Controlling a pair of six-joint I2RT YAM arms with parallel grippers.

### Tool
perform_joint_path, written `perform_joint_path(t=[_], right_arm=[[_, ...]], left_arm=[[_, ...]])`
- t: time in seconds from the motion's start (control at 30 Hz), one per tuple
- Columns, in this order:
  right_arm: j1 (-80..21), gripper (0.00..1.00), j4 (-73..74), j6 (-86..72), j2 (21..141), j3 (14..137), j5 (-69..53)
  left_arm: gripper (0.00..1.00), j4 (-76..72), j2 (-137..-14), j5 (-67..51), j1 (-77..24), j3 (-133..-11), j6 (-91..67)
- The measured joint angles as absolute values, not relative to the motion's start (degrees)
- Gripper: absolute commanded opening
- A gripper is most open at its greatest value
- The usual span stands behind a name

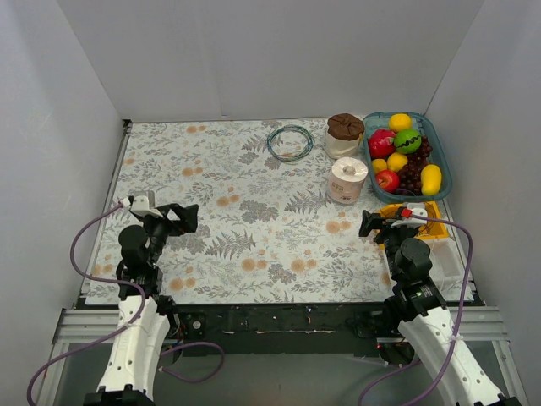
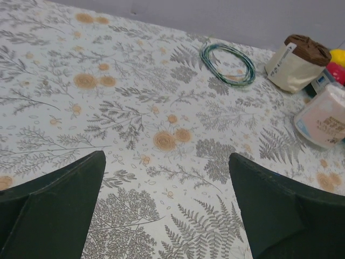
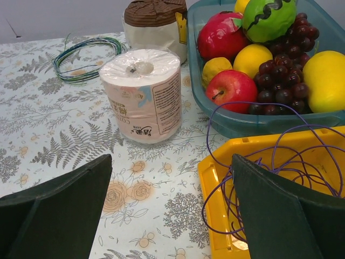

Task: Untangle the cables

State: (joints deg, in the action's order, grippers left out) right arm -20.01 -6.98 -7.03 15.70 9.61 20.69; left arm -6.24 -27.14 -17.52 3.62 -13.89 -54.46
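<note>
A coil of green and blue cable [image 1: 290, 141] lies flat at the back middle of the floral table; it also shows in the left wrist view [image 2: 228, 63] and the right wrist view [image 3: 86, 55]. A tangle of thin purple cable [image 3: 280, 162] sits in a yellow tray [image 3: 229, 189] at the right. My left gripper [image 1: 173, 216] is open and empty above the table's left side, far from the coil. My right gripper [image 1: 376, 222] is open and empty at the yellow tray's [image 1: 414, 210] left edge; its right finger [image 3: 291, 216] is over the purple cable.
A toilet paper roll [image 1: 347, 180] stands right of centre, a brown-lidded cup [image 1: 344, 134] behind it. A teal basket [image 1: 442, 165] of fruit is at the back right. Purple robot cables run along both arms. White walls enclose the table.
</note>
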Motion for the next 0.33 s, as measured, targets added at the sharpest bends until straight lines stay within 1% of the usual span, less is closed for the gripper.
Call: perform_joint_path(t=[0.17, 0.33], right_arm=[[-20.0, 0.98, -7.0, -7.0, 15.9, 9.6, 20.7], [-20.0, 0.98, -7.0, -7.0, 16.1, 9.6, 20.7]], left_arm=[[0.98, -4.1, -26.7, -9.3, 3.4, -18.4, -56.1], [0.98, -3.2, -26.8, -9.0, 3.4, -18.2, -55.8]])
